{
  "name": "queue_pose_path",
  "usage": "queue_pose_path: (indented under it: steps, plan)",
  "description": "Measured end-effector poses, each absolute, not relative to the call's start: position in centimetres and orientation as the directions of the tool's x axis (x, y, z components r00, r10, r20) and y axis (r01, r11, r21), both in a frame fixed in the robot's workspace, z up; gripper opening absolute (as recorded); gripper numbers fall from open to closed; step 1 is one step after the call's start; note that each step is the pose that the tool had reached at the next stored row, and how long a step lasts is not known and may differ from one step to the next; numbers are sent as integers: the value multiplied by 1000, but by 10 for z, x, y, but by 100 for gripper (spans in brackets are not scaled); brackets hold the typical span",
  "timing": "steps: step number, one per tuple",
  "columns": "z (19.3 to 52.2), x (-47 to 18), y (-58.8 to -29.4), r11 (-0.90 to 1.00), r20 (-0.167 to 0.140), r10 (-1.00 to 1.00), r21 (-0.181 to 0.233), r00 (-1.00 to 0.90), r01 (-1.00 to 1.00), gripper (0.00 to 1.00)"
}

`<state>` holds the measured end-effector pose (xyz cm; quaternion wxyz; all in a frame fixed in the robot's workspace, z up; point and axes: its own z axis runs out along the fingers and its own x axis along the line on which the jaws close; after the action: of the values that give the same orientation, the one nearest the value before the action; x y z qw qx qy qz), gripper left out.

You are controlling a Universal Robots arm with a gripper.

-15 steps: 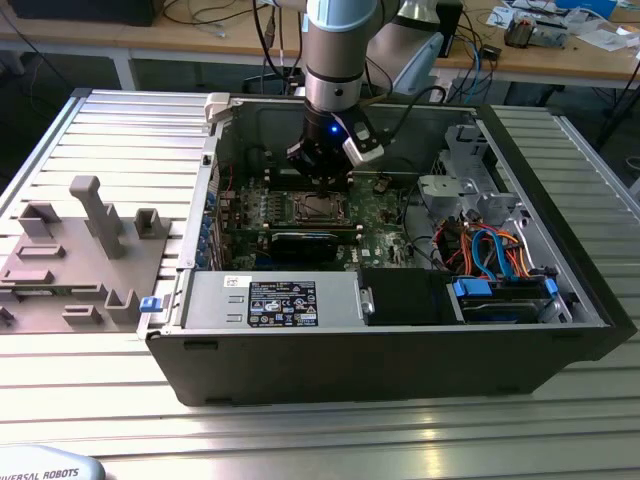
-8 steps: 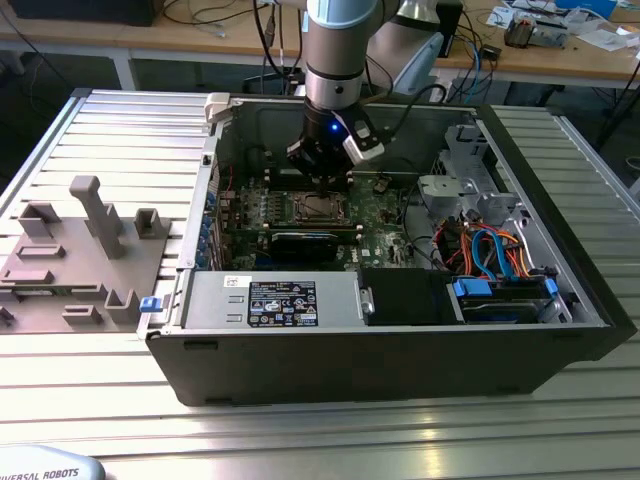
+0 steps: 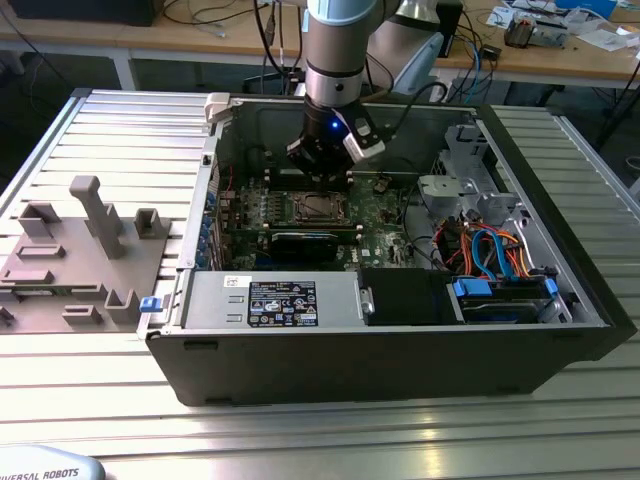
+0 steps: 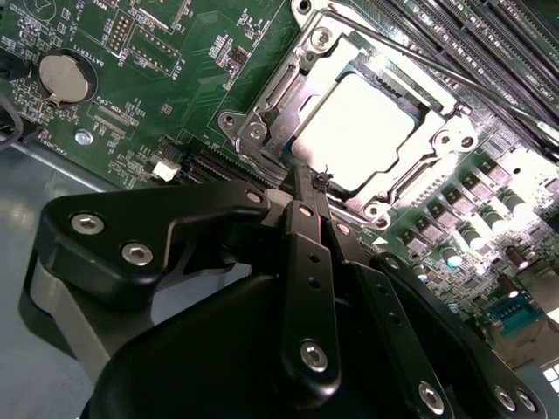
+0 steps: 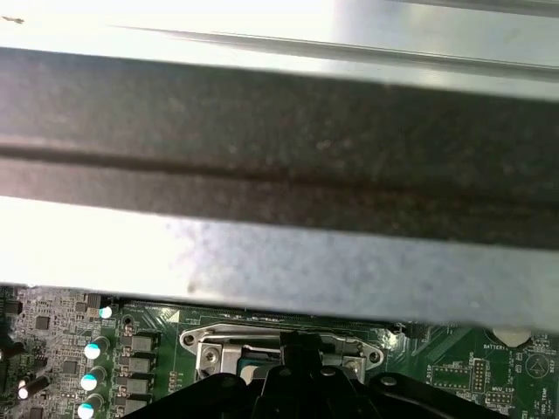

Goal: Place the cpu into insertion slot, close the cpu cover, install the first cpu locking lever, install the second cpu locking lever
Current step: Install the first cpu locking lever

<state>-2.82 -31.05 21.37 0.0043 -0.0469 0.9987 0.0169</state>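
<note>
An open computer case [image 3: 420, 330] lay on its side on a slatted metal table [image 3: 120, 120], its green motherboard [image 3: 380, 215] facing up. The robot arm [image 3: 340, 50] reached down into the case, and its gripper [image 3: 322, 160] hung just above the far edge of the insertion slot [image 3: 318, 208].

In the second wrist view, the cpu [image 4: 362, 131] already sat in the insertion slot [image 4: 262, 118], its pale metal top glaring under the light. The cpu cover [image 4: 410, 175] lay flat over it, framing the chip through its window. A thin locking lever [image 4: 437, 65] ran along the far side of the socket; whether it was latched, I could not tell.

The black fingers [image 4: 301, 218] of the gripper [image 4: 301, 188] were drawn together to a narrow point with nothing between them, the tip resting at or just above the near edge of the cover.

In the first wrist view, the case's metal wall [image 5: 279, 253] loomed close, with the socket [image 5: 279, 345] below it.

To my eye, the step in hand was a lever install. Doing it well would mean pressing with the closed tip squarely on the wire, sweeping it down and under its hook without scraping the board.
</note>
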Motion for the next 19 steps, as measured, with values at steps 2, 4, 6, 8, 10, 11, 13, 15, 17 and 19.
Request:
queue_pose_path:
  steps: [2, 4, 6, 8, 10, 11, 13, 15, 17, 19]
  plan:
    - [214, -28, -311, 995, -10, -94, 33, -996, -94, 11]
    - [215, -28, -311, 995, -10, -93, 32, -996, -94, 11]
    - [216, -28, -311, 995, -10, -94, 30, -996, -94, 11]
    - [216, -28, -310, 995, -10, -94, 29, -996, -94, 11]
    - [218, -28, -310, 996, -8, -94, 12, -996, -94, 11]
    - [218, -28, -310, 996, -7, -94, 2, -996, -94, 11]
    - [217, -28, -310, 995, -3, -94, -37, -996, -94, 11]
    - [217, -28, -310, 994, -2, -94, -55, -996, -94, 11]
    - [217, -28, -310, 994, -2, -94, -55, -996, -94, 11]
    - [218, -28, -310, 994, -2, -94, -55, -996, -94, 11]
